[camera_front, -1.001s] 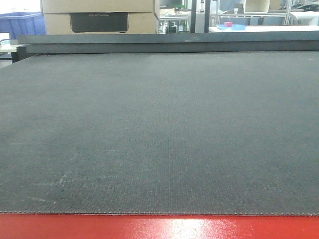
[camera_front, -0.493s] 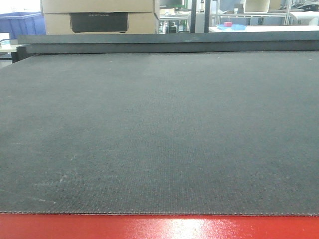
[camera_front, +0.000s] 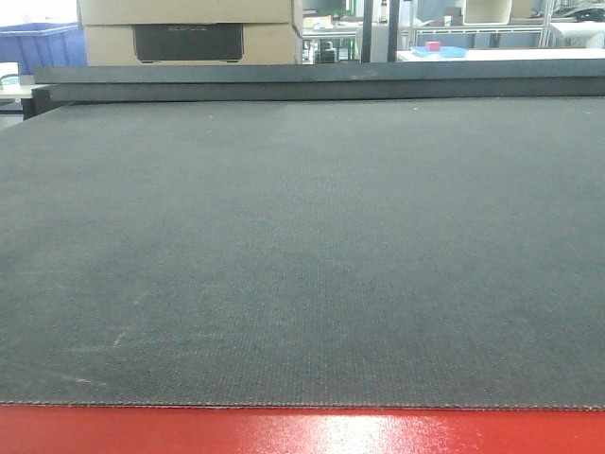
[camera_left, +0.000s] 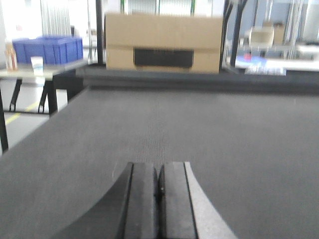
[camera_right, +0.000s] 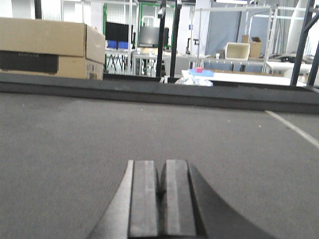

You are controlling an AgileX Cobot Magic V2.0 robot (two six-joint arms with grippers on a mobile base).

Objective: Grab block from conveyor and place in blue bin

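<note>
As I watch both wrist views, left gripper (camera_left: 158, 172) and right gripper (camera_right: 162, 172) are clenched pad to pad, conveyor (camera_front: 302, 246) spreading under and ahead of them.

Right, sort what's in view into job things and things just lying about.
Job: conveyor; left gripper and right gripper, both shut; blue bin at far left, possibly the target. No block shows on the belt.
Lying about: cardboard box; white cup; beige crate.
</note>
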